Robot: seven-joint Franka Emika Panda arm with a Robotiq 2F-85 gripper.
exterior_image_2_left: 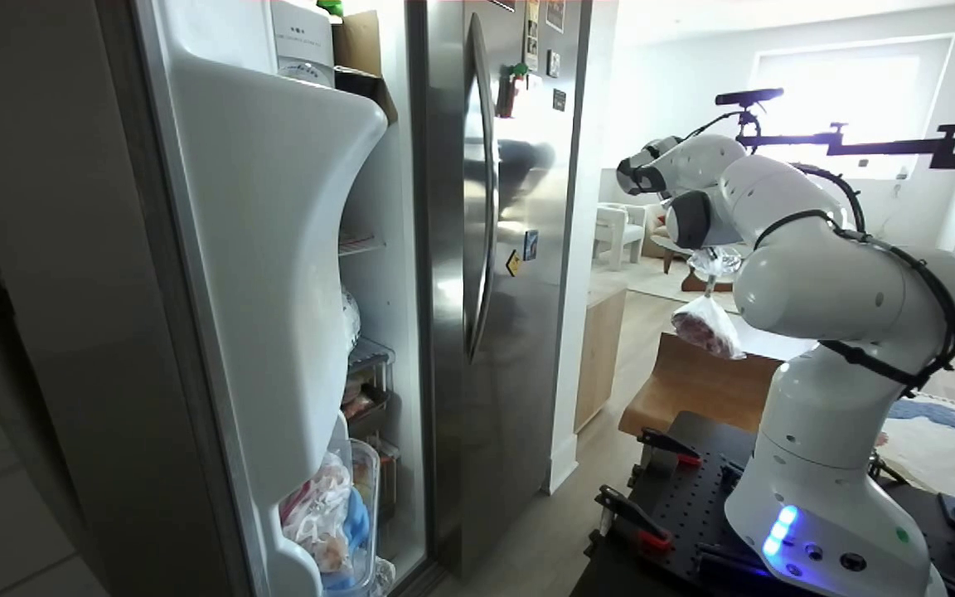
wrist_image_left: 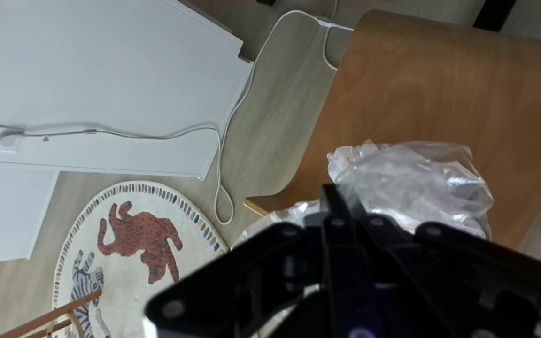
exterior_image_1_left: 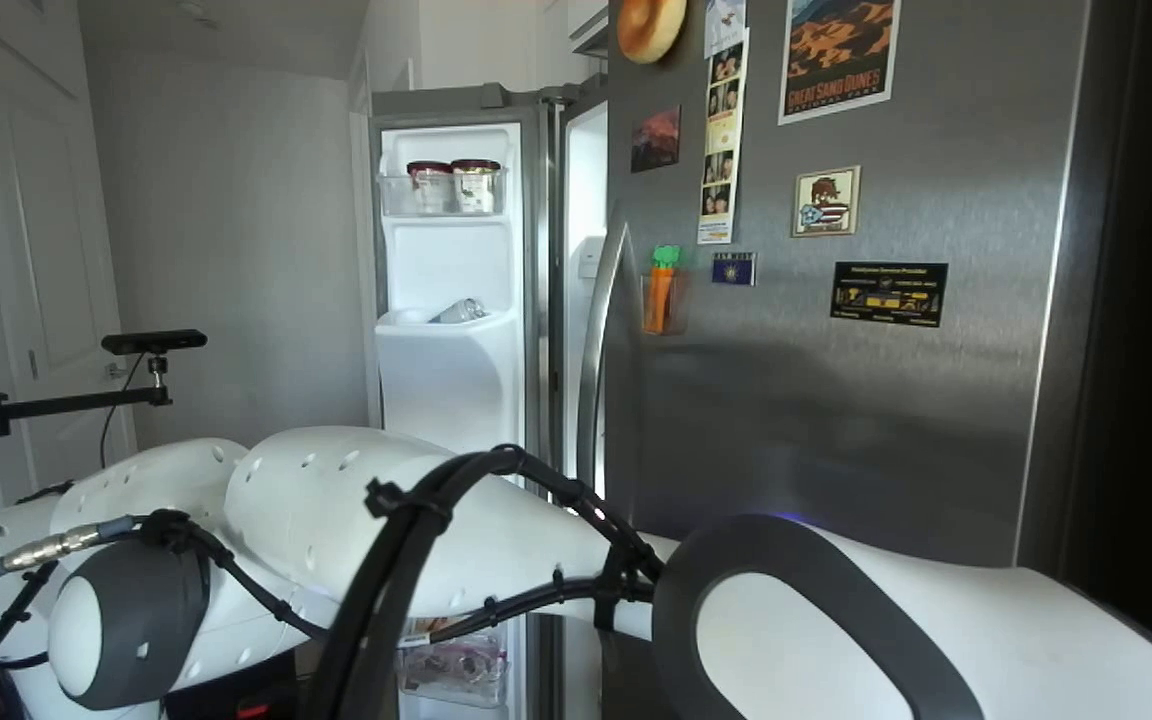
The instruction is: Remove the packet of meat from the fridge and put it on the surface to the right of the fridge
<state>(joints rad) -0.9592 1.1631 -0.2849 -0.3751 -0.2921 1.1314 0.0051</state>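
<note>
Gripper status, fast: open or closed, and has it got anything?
Gripper: jaws closed, holding the meat packet by its upper plastic.

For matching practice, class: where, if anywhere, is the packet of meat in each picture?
In an exterior view: packet of meat hangs right of centre.
In an exterior view: not visible; the arm crosses the foreground.
Wrist view: right of centre, only clear plastic at the gripper.
Landmark in both views showing it: curved brown wood.
</note>
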